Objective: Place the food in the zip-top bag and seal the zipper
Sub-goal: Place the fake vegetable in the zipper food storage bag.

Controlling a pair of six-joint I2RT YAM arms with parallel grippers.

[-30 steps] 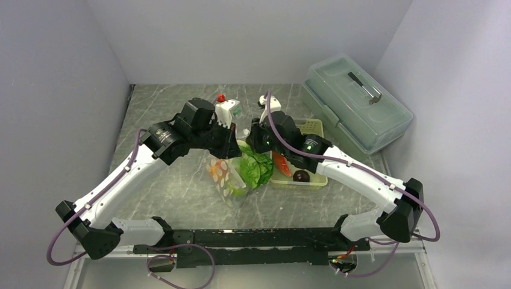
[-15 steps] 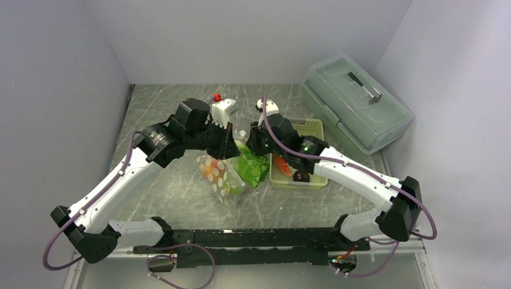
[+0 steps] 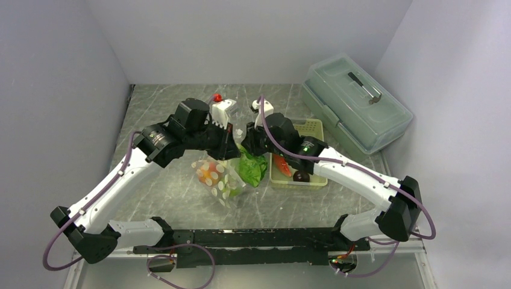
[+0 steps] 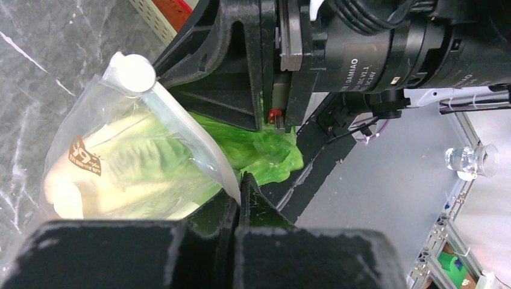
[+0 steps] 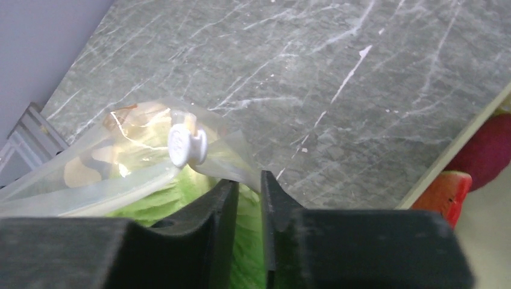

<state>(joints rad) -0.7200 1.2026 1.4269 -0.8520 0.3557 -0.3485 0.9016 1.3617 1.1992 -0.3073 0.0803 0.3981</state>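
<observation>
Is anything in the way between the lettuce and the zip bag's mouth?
Nothing visible. The left gripper pinches the edge of the zip-top bag, and the lettuce in the right gripper is already partly inside.

1. "DAMIAO": white capitals on the black motor housing (image 4: 361, 57), seen in the left wrist view. The word runs tilted along the housing's curve.
2. Smaller white line just beside that word, on the same housing: it appears to end in "24V". The remaining characters are too small to read.
3. Brown emblem (image 4: 84, 158) printed on the bag (image 4: 78, 120): it contains tiny pale lettering, which is illegible.
4. Top and right wrist views: no text, number or sign can be read.
</observation>
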